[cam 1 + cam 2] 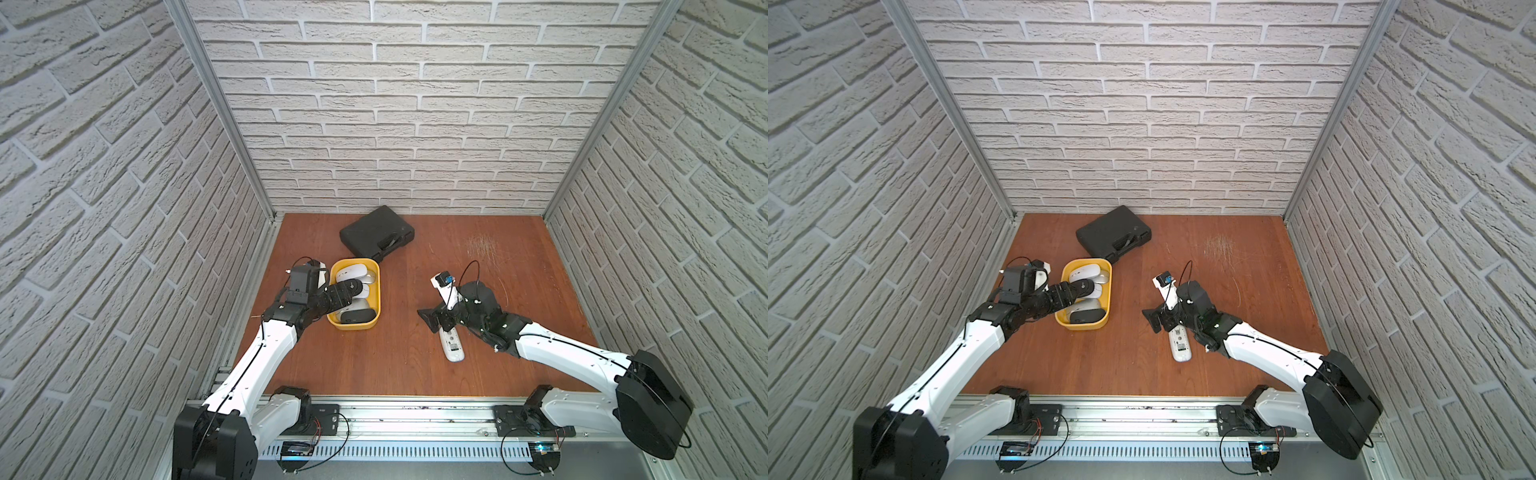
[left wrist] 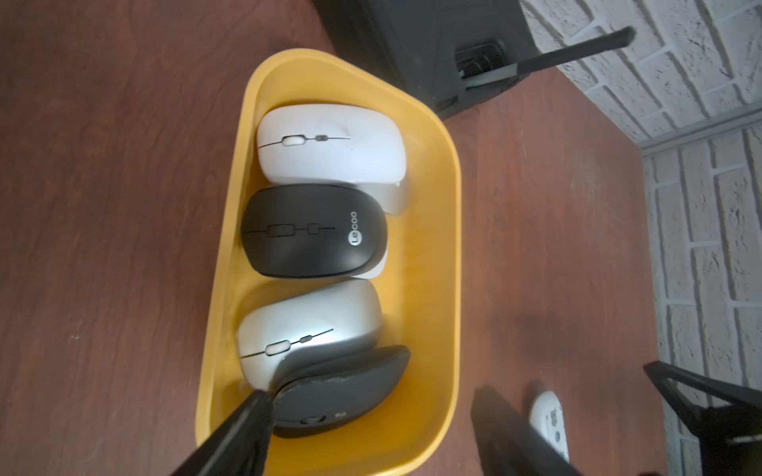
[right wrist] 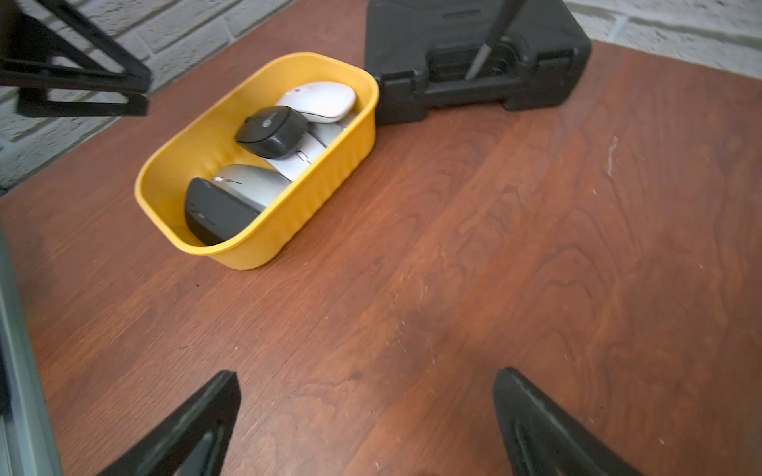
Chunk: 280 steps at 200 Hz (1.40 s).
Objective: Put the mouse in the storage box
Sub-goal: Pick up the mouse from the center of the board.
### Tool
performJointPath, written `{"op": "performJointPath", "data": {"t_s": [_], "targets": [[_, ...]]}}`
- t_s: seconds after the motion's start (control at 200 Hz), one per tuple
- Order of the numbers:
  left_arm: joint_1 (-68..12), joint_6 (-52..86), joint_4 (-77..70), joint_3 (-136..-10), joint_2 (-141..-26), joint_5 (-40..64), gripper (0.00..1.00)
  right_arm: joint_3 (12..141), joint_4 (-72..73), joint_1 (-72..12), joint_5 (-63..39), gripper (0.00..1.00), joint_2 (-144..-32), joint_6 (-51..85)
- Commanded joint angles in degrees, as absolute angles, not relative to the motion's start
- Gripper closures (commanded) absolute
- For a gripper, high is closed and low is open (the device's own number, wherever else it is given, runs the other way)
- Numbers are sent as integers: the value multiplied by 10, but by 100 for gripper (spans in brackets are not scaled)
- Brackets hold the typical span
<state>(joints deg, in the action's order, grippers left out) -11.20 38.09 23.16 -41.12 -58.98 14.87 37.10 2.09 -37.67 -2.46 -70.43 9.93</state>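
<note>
The left claw (image 2: 371, 393) is hanging open over the near end of the storage box (image 2: 433, 268). Its fingers (image 2: 243, 424) are standing well apart and gripping nothing. One tip is sitting right by a scuffed dark mouse (image 2: 354, 408); I cannot tell whether it is touching.

Ahead of the claw, the black mouse (image 2: 313, 230) with the white logo is lying inside the box, between a white mouse (image 2: 330, 144) and a silver mouse (image 2: 313, 317). It is riding high on paler mice beneath it, probably because the row is already filling the floor, so I am judging the placing done.

The right claw (image 3: 367, 373) is hovering wide and empty above the counter (image 3: 536, 268), over a white remote (image 1: 452, 347) and well apart from the box.

The box's far end is sitting just beside the black case (image 1: 376, 232), and the brick side wall is standing near the left arm. Straight up is looking like the clear way out, and open counter is lying between the box and the right claw.
</note>
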Motion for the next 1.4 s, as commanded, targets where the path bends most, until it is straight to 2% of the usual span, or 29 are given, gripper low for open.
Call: {"op": "performJointPath", "data": {"t_s": [0.0, 0.22, 0.44, 0.72, 0.985, 1.09, 1.265, 1.395], "targets": [[-125, 363, 236, -426, -577, 167, 19, 380, -103, -375, 33, 1, -684, 171], [-138, 362, 231, -425, -581, 168, 17, 351, -221, -375, 40, 1, -680, 254], [-143, 363, 219, -423, -595, 170, 17, 310, -223, -381, 29, 0, -676, 292], [-149, 366, 219, -423, -598, 167, 17, 322, -227, -411, 29, 8, -729, 311], [-150, 367, 218, -418, -597, 166, 17, 339, -228, -451, 72, 19, -787, 334], [-150, 366, 221, -418, -597, 166, 17, 343, -233, -463, 84, 29, -804, 331], [-150, 367, 220, -413, -593, 167, 17, 346, -244, -479, 101, 41, -804, 321], [-151, 372, 209, -411, -594, 179, 17, 337, -209, -480, 104, 44, -772, 309]]}}
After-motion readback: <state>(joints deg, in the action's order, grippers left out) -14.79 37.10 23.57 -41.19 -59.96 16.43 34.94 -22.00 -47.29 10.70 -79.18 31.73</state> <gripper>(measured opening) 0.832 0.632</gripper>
